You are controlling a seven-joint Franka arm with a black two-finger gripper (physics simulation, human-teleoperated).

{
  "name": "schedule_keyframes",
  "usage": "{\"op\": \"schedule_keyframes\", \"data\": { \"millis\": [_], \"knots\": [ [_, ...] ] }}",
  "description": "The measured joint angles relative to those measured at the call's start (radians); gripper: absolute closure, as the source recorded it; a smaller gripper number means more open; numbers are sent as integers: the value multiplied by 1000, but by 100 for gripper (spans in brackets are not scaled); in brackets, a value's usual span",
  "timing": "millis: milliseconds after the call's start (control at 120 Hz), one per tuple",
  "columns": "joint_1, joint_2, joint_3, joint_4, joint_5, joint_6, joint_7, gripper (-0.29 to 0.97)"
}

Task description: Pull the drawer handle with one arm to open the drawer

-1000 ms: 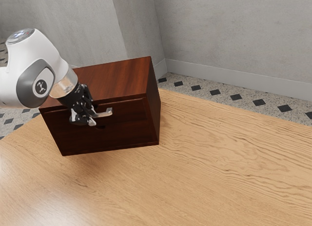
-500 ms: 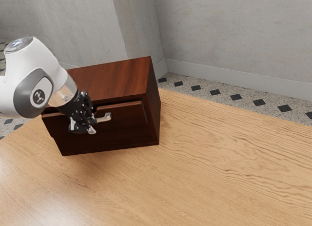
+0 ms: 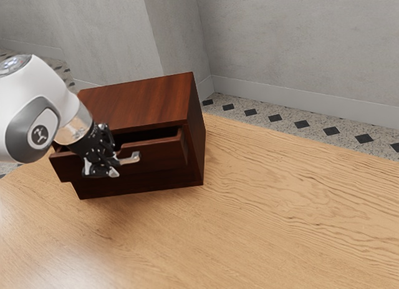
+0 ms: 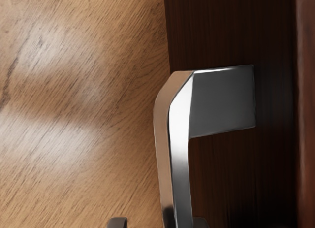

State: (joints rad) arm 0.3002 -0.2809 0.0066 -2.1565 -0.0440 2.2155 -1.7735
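Black gripper (image 3: 101, 166) was around the metal handle (image 3: 129, 157), one finger at its inner side and the other clear of it. The handle was fixed to the front of the drawer (image 3: 159, 153), which stood partly out of the dark wooden cabinet (image 3: 146, 102). The cabinet rested on the wooden table (image 3: 268, 220), toward the exterior view's left.

Drawer (image 3: 156, 153) now stands partly out of cabinet (image 3: 143, 102), dark gap above its front. Gripper (image 3: 110, 166), hooked around handle (image 3: 129, 157), sits further toward exterior view's left.
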Motion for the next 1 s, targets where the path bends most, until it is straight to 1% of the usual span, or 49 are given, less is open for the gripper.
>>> {"op": "schedule_keyframes", "data": {
  "millis": [417, 717, 1000],
  "knots": [
    [-11, -72, 0, -70, 1, 8, 4, 60],
    [-26, -97, 0, -94, 1, 18, 6, 60],
    [-38, -135, 1, -131, 1, 24, 4, 54]
  ]
}}
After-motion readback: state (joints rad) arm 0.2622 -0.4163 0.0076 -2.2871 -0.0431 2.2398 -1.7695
